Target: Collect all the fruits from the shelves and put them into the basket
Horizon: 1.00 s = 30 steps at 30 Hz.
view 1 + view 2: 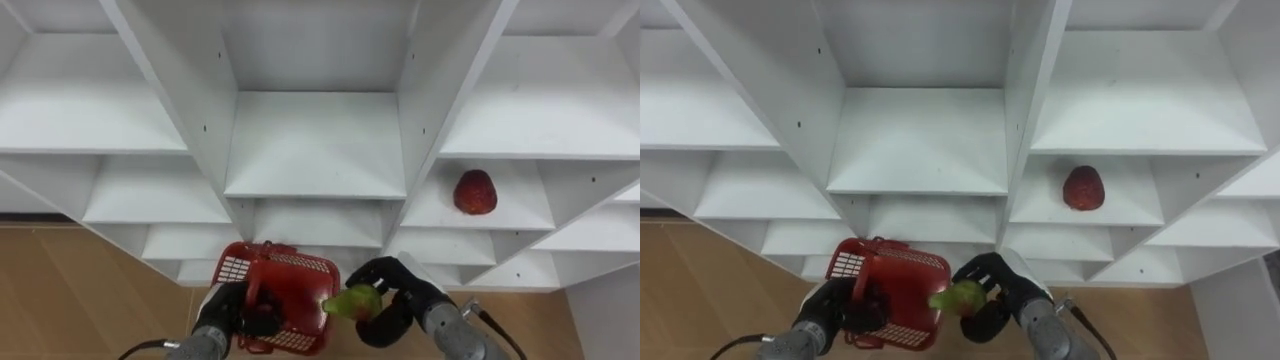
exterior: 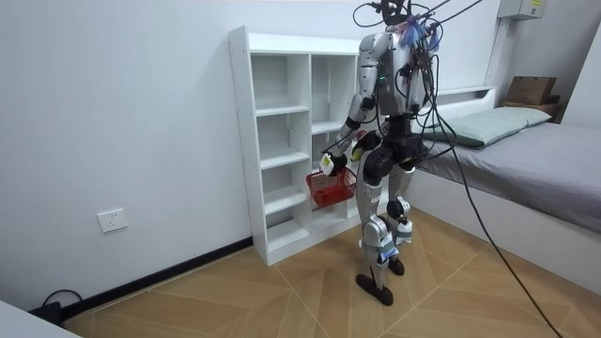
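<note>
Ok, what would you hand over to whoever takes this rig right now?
Left hand: fingers curled on the red basket, held low before the closet.
Right hand: shut on a green fruit at the basket's rim, not yet released.
Red fruit: lying on a right-column shelf.
Left to do: drop the green fruit in, then fetch the red fruit.

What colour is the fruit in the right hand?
Yellow-green fruit, clearest in the left eye view.
</note>
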Motion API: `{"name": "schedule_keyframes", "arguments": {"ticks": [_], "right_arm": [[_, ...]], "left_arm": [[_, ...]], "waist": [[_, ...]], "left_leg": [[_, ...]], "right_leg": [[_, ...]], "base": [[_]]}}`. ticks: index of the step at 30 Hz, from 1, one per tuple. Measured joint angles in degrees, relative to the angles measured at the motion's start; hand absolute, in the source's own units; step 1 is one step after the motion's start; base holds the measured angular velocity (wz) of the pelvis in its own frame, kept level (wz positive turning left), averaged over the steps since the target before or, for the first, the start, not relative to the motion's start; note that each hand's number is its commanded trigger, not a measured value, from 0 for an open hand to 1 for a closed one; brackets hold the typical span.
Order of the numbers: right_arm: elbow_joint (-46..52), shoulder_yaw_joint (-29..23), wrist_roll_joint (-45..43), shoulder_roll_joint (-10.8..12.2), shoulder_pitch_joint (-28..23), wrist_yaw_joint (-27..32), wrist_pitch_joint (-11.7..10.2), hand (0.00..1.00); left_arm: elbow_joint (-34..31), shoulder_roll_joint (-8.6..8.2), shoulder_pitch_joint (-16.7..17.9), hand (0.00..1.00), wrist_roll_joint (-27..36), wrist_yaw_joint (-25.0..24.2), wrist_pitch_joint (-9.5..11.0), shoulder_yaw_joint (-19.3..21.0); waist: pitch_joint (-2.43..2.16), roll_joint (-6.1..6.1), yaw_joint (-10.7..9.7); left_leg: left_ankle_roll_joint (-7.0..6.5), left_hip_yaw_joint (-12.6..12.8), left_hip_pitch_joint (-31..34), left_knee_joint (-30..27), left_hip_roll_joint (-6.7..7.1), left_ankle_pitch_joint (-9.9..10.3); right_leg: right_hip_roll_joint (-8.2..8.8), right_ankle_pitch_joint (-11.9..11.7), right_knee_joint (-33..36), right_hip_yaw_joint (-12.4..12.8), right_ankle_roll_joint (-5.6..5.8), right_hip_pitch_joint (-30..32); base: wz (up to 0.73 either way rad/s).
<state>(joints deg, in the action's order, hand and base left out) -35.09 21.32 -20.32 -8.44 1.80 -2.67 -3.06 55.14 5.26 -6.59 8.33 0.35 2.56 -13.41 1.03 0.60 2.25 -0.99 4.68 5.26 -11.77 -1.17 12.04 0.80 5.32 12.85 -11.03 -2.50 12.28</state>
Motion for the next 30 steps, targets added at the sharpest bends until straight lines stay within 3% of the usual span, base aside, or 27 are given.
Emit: {"name": "schedule_keyframes", "arguments": {"ticks": [10, 14, 26, 27, 28, 30], "right_arm": [[-0.4, 3.17, -0.21, 0.28, 2.73, 0.0, 0.0, 1.0], [-0.46, 3.79, -0.04, 0.22, 2.71, 0.02, 0.0, 1.0], [-4.48, 4.38, 0.11, 1.24, 4.57, 0.21, -0.01, 0.98], [-4.72, 4.39, 0.1, 1.35, 4.75, 0.2, 0.0, 0.6], [-4.78, 4.39, 0.08, 1.52, 4.94, 0.2, -0.01, 0.0], [-4.79, 4.4, 0.09, 1.83, 5.09, 0.2, -0.02, 0.0]], "left_arm": [[0.0, -0.19, 0.01, 1.0, -6.69, -2.15, 0.17, -2.6], [-0.01, -0.02, -0.01, 1.0, -6.8, -2.26, 0.17, -3.47], [-0.01, -0.05, -0.13, 1.0, -6.82, -2.29, 0.17, -3.78], [-0.01, -0.05, -0.13, 1.0, -6.83, -2.29, 0.17, -3.78], [-0.01, -0.06, -0.13, 1.0, -6.84, -2.29, 0.17, -3.79], [-0.04, -0.07, -0.17, 1.0, -6.85, -2.29, 0.17, -3.79]], "waist": [[-0.28, -0.85, 0.59], [-0.22, -1.39, 1.0], [-0.03, -1.55, 1.22], [0.0, -1.59, 1.23], [0.07, -1.63, 1.24], [0.1, -1.62, 1.24]], "left_leg": [[0.02, 0.01, 0.52, -0.12, -0.04, -0.03], [0.02, -0.15, 0.75, -0.41, -0.08, -0.02], [0.03, -0.27, 1.05, -0.53, -0.13, -0.02], [0.03, -0.27, 1.08, -0.53, -0.12, -0.02], [0.03, -0.29, 1.15, -0.53, -0.12, -0.02], [0.03, -0.33, 1.25, -0.54, -0.12, -0.02]], "right_leg": [[0.09, 0.14, 0.78, -0.22, -0.18, 0.86], [0.2, 0.14, 0.74, -0.66, -0.17, 0.77], [0.22, 0.14, 0.64, -0.98, -0.18, 0.83], [0.22, 0.14, 0.58, -0.98, -0.18, 0.83], [0.21, 0.14, 0.46, -1.0, -0.19, 0.83], [0.2, 0.11, 0.27, -1.11, -0.2, 0.82]], "base": [[0.0], [0.02], [0.01], [0.0], [0.0], [0.0]]}}
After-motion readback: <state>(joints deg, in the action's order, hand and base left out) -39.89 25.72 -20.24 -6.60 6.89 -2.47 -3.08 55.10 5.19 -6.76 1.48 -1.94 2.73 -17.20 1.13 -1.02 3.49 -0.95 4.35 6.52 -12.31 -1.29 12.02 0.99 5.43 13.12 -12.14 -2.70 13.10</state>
